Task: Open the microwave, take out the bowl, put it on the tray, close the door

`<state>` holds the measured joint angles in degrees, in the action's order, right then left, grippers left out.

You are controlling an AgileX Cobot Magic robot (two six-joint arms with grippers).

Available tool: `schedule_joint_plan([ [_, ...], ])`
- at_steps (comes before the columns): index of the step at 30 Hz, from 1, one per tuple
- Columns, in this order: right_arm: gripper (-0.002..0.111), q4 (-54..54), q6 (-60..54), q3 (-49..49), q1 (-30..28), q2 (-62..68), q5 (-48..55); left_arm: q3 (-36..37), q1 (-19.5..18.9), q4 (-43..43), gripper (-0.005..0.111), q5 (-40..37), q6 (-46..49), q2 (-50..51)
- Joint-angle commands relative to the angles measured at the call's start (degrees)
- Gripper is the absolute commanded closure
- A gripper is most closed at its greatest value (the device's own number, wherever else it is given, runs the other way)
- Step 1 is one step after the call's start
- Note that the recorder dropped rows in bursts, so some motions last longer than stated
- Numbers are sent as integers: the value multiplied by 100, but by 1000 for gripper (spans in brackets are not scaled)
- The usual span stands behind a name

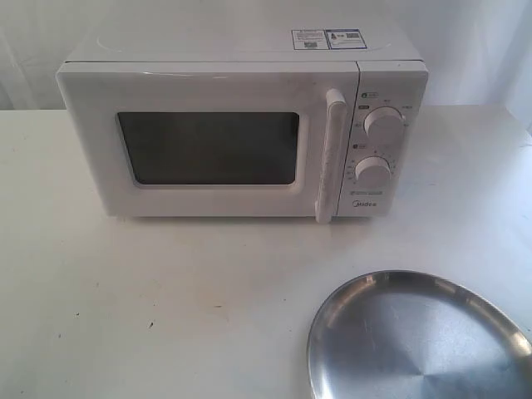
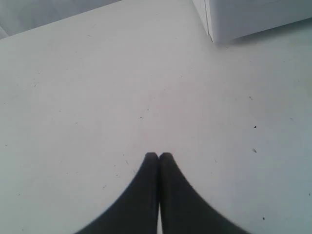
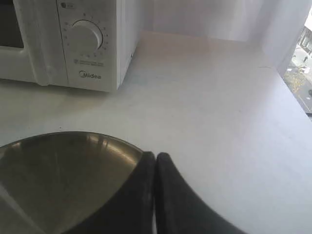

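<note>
white door [image 1: 208, 145] shut, tray [image 3: 63, 180] by right tool [image 3: 155, 155]

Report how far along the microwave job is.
Nothing looks done: the door is shut on the microwave and the tray shows no bowl. Nothing is in hand: the left hand and the right hand are shut, empty, above the table. Opening, fetching, placing, closing all remain.

The microwave [image 1: 241, 83] is faced frontally from slightly above in the exterior view. The table [image 2: 73, 107] is seen closely from both wrists; microwave and tray [image 3: 58, 180] are shared with the right.
</note>
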<state>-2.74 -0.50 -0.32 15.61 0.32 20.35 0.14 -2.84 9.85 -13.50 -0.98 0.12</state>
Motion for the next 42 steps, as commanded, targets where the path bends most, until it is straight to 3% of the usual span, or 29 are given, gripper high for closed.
schedule_joint_plan([
  [1, 108, -369, -89, 32, -25, -32, -72, -14, 13, -37, 107, 0, -26, -12],
  [3, 108, -485, -101, 32, -25, -32, -183, -14, 13, -37, 107, 0, -26, -12],
  [7, 108, -537, -69, 32, -25, -32, -1388, -14, 13, -37, 107, 0, -26, -12],
  [12, 108, 951, 1118, 32, -25, -32, -3921, -14, 13, -37, 107, 0, -26, -12],
  [18, 108, 981, 828, 32, -25, 170, -6159, -14, 13, -37, 107, 0, -26, -12],
  [25, 108, 750, 1111, -618, -25, 2208, -6798, -14, 13, -37, 107, 0, -26, -12],
  [28, 108, -197, 1147, -1245, -25, 3452, -6782, -14, 13, -37, 107, 0, -26, -12],
  [37, 108, -5192, 2320, -3296, -96, 7971, -7370, -14, 13, -37, 107, 0, -26, -12],
  [42, 108, -6985, 2748, -3961, -621, 9508, -8952, -14, 13, -37, 107, 0, -26, -12],
])
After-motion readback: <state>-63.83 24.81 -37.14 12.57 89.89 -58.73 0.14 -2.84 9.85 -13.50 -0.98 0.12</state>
